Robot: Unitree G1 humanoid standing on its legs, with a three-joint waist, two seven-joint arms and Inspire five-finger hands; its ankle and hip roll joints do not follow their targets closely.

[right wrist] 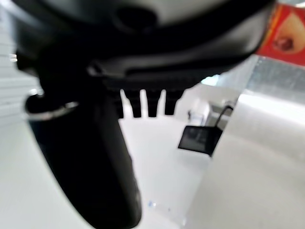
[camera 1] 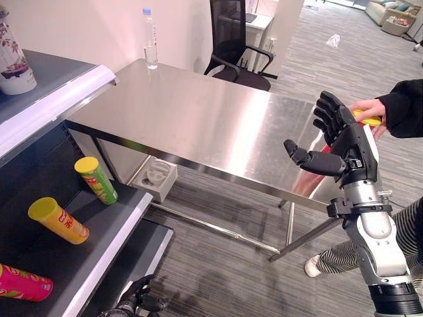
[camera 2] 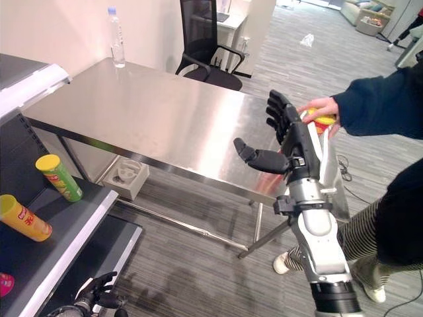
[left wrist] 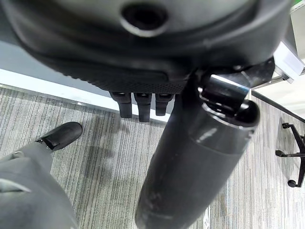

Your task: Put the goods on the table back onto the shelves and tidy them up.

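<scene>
My right hand point(camera 1: 347, 142) is raised over the right end of the steel table point(camera 1: 198, 112), open, with straight fingers and the thumb pointing left. Just behind it a person's hand point(camera 2: 320, 105) holds a red can with a yellow lid point(camera 2: 325, 122), which is partly hidden by my fingers. A red piece of that can point(right wrist: 286, 33) shows past the palm in the right wrist view. My left hand point(camera 1: 135, 297) hangs low near the floor beside the shelf, fingers relaxed and empty. On the shelf board point(camera 1: 112, 231) stand a green can point(camera 1: 97, 179), a yellow-orange can point(camera 1: 58, 220) and a pink can point(camera 1: 23, 282).
A water bottle point(camera 1: 151, 39) stands at the table's far left corner. A flowered container point(camera 1: 13, 59) sits on the top shelf. An office chair point(camera 1: 234, 46) stands behind the table and a white block point(camera 1: 157, 177) lies under it. The person stands at the right.
</scene>
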